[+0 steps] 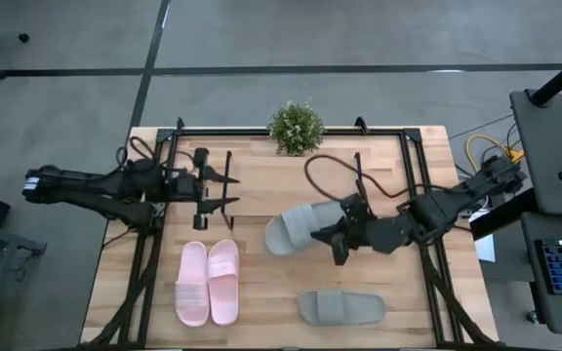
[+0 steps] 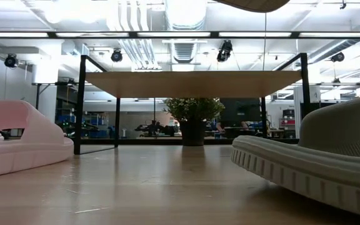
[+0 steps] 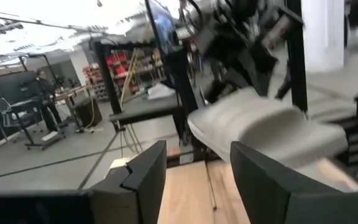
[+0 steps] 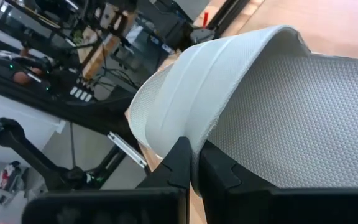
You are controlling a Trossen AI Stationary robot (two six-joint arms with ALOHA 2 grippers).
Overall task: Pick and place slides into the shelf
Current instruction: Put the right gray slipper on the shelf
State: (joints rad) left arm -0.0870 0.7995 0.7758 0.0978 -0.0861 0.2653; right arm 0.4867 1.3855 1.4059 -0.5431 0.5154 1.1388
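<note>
The right gripper (image 1: 342,234) is pinching the strap edge of one grey-green slide (image 1: 301,229), fingers clamped tight on it as the right wrist view shows (image 4: 188,163). It is carrying that slide in the air over the middle of the table, toe pointing toward the left arm. In the low view only a sliver of the sole is showing at the upper edge, so the slide is hanging above shelf height.

The left gripper (image 1: 224,191) is moving partly open and empty on its own side of the table, above the pink pair, pointing toward the carried slide.

The second grey-green slide (image 1: 340,307) is lying flat on the tabletop near the front edge, well apart from the gripper. The pale pink pair (image 1: 208,283) is sitting side by side on the tabletop, touching.

The shelf (image 2: 192,83) is standing at the far side with a small potted plant (image 1: 297,127) behind it. No slide is showing on it or under it.

Progress judgement: nothing is placed yet. The first slide is in transit; three more are waiting on the tabletop. Likely next: bringing the held slide to the shelf.
</note>
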